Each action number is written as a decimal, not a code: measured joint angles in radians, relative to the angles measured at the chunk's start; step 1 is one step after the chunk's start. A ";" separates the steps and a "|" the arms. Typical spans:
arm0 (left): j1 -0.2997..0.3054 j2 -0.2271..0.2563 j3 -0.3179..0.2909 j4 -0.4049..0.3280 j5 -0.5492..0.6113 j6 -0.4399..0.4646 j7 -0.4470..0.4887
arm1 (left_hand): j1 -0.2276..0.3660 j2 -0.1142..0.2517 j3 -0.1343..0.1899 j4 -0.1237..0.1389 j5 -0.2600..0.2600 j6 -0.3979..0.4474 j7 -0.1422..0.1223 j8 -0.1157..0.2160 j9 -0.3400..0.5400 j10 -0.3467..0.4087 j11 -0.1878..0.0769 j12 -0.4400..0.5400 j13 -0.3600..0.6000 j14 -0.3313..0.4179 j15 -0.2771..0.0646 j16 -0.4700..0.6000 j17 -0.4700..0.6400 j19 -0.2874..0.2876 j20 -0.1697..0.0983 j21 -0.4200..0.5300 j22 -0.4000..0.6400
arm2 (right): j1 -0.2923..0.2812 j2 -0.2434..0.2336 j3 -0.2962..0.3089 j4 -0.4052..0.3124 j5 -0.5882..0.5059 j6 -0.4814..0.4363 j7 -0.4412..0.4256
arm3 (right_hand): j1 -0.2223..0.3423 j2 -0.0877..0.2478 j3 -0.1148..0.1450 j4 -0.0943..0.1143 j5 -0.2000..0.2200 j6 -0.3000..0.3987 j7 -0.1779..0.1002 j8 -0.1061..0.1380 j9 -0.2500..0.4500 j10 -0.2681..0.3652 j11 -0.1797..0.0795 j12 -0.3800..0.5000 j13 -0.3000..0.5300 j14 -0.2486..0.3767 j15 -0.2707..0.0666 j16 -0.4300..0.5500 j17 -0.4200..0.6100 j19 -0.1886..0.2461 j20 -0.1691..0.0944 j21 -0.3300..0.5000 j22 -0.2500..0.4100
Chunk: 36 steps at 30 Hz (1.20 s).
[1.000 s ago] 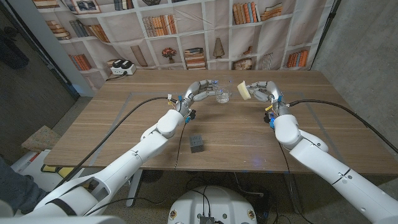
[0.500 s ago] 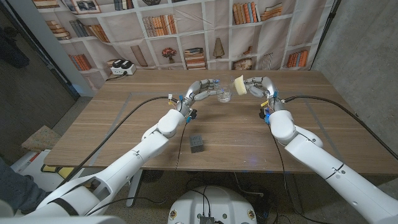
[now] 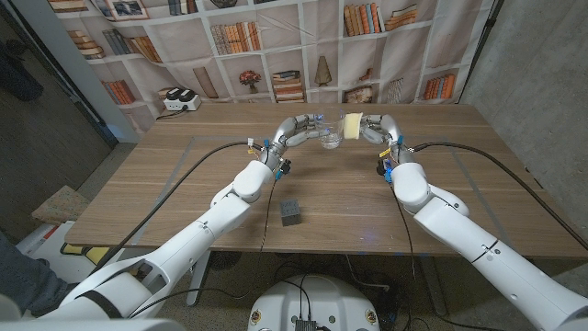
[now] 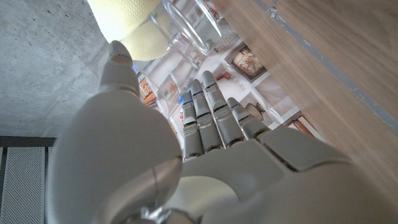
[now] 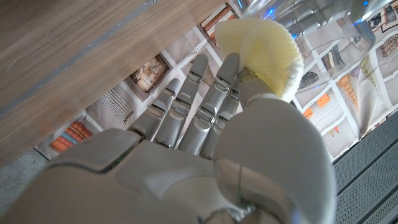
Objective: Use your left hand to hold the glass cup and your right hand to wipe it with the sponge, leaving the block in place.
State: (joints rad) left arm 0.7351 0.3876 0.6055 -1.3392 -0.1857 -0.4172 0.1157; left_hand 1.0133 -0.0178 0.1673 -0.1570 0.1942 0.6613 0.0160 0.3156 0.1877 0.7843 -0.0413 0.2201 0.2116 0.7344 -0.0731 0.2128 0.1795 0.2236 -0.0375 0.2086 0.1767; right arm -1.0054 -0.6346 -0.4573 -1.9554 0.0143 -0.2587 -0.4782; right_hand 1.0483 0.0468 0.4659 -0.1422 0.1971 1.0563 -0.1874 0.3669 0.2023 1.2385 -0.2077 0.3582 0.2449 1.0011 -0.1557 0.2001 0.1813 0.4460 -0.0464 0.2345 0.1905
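My left hand (image 3: 299,128) holds a clear glass cup (image 3: 328,137) up over the far middle of the table. My right hand (image 3: 372,127) grips a pale yellow sponge (image 3: 351,124) and presses it against the cup's right side. In the left wrist view the cup (image 4: 186,28) sits past my fingers (image 4: 208,118) with the sponge (image 4: 134,25) against it. The right wrist view shows the sponge (image 5: 264,46) pinched in my fingers (image 5: 214,99), touching the glass (image 5: 311,31). A small dark block (image 3: 291,212) lies on the table near its front edge, apart from both hands.
The wooden table (image 3: 184,184) stretches wide on both sides. A white device (image 3: 179,101) sits at its far left corner. Black cables (image 3: 193,161) run along both arms over the tabletop. A bookshelf backdrop stands behind the table.
My right hand has carried the sponge leftward until it meets the cup. The left hand and cup have stayed almost in place. The block has not moved.
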 measured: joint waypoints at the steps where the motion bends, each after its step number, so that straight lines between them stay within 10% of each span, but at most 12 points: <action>1: 0.000 0.000 0.000 0.000 0.000 0.000 0.000 | 0.000 0.000 0.000 0.000 0.002 0.000 0.000 0.000 0.000 0.000 0.000 -0.001 0.000 0.000 0.000 0.000 0.000 0.000 0.000 0.000 0.000 | 0.005 0.002 -0.005 0.006 0.002 -0.001 0.003 | 0.000 0.000 0.000 0.000 0.000 0.002 0.002 0.000 0.000 0.000 0.000 0.000 0.000 0.000 0.000 0.000 0.000 0.000 0.000 0.000 0.000; 36: -0.005 -0.022 -0.006 0.032 -0.028 -0.030 -0.014 | 0.000 0.000 0.000 0.000 -0.005 0.000 0.000 0.000 0.000 0.006 -0.007 -0.013 0.007 0.004 -0.003 -0.017 0.000 0.003 -0.003 0.000 0.000 | 0.067 0.020 -0.023 0.028 0.064 0.023 0.051 | 0.010 0.009 -0.008 -0.008 -0.001 0.007 0.007 -0.003 0.000 0.010 0.001 0.020 0.028 0.114 -0.054 0.039 0.009 0.041 0.005 0.010 0.000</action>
State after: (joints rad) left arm 0.7296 0.3655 0.5999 -1.3074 -0.2139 -0.4471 0.1014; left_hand 1.0134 -0.0180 0.1673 -0.1569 0.1891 0.6612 0.0161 0.3155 0.1877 0.7908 -0.0483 0.2075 0.2190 0.7379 -0.0766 0.1956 0.1793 0.2267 -0.0408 0.2086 0.1769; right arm -0.9381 -0.6143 -0.4806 -1.9276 0.0786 -0.2361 -0.4274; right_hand 1.0580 0.0559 0.4577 -0.1504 0.1962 1.0630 -0.1802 0.3643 0.2025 1.2488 -0.2069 0.3779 0.2734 1.1156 -0.2094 0.2387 0.1902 0.4873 -0.0411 0.2441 0.1907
